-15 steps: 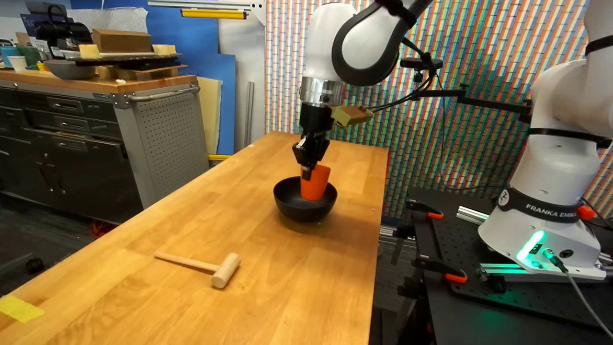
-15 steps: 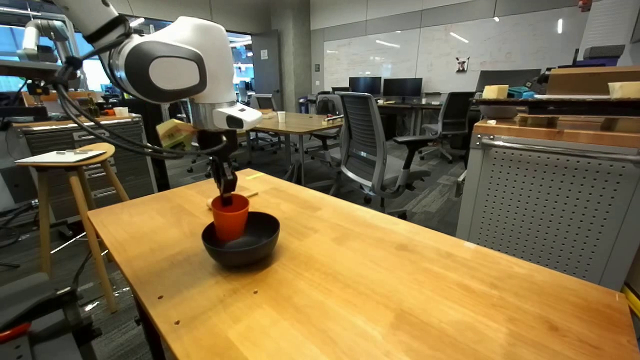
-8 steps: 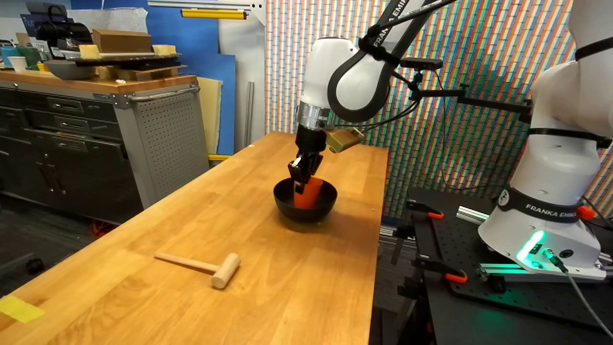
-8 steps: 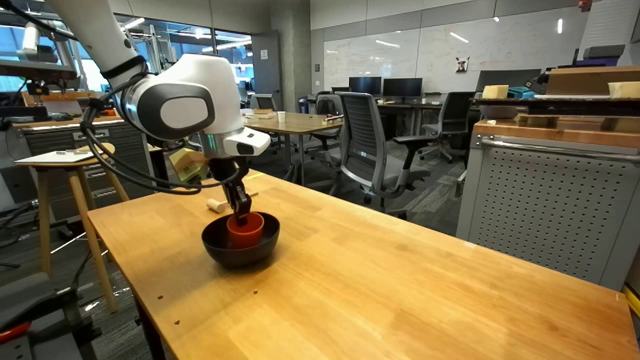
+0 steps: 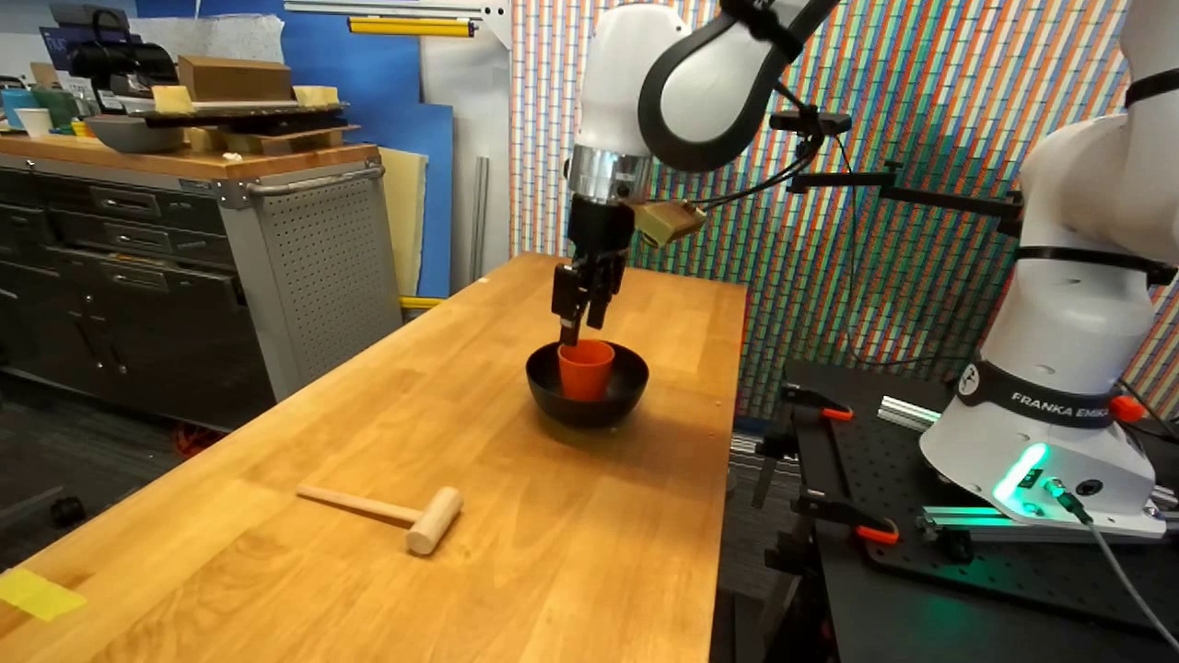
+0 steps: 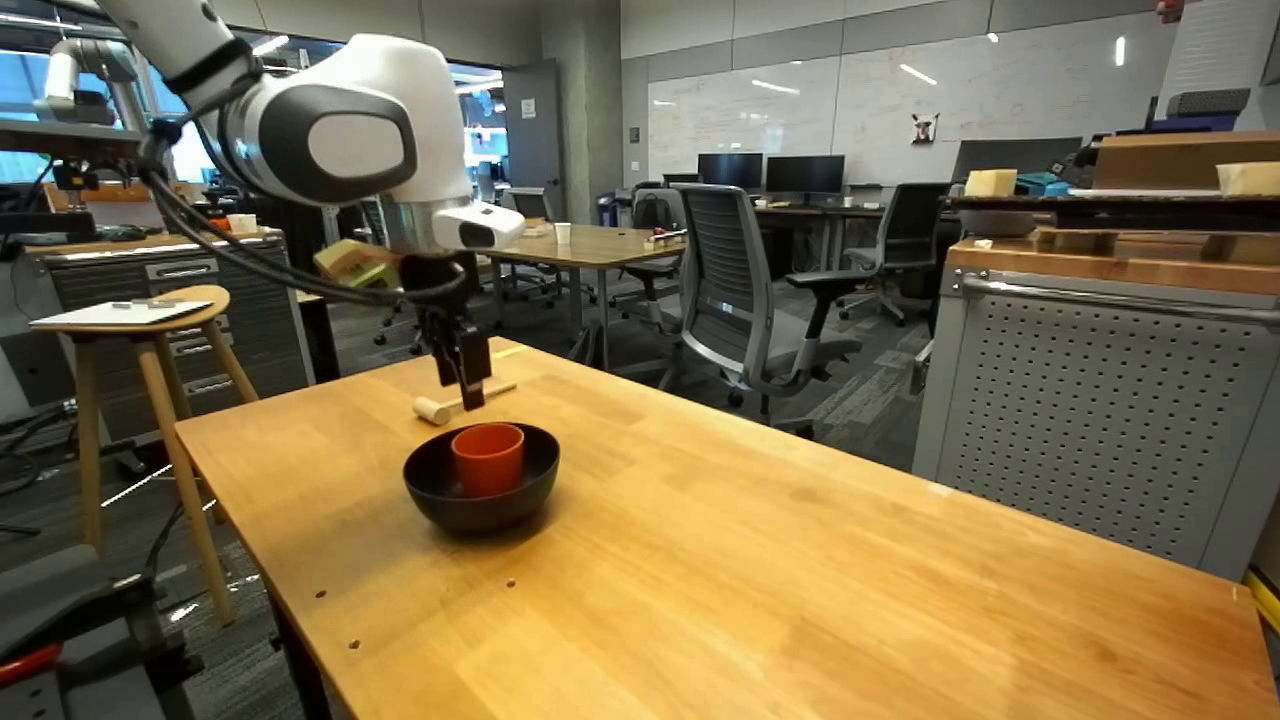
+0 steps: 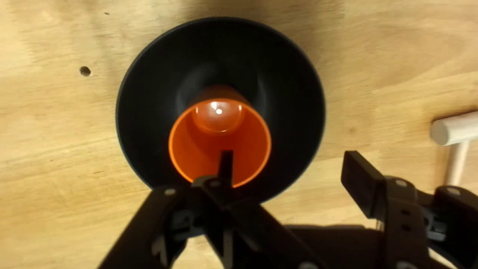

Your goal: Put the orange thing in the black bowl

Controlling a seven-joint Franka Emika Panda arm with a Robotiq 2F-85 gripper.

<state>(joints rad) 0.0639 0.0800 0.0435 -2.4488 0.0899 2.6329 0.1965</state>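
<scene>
Now that the hand (image 5: 582,331) has let go and lifted, spread wide, the cup (image 5: 586,372) sits in the bowl (image 5: 589,413); looks done tbh.

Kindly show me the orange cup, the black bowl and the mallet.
Orange cup (image 5: 585,380), in an exterior view: outer wall.
Black bowl (image 7: 293,101), in the wrist view: inner wall.
Mallet (image 5: 435,520), in an exterior view: head.

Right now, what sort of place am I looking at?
Most likely a robotics lab in an office-like workspace. The signs: a FRANKA EMIKA robot arm, a wood-topped drawer workbench and, in an exterior view, a whiteboard behind two computer monitors.
</scene>
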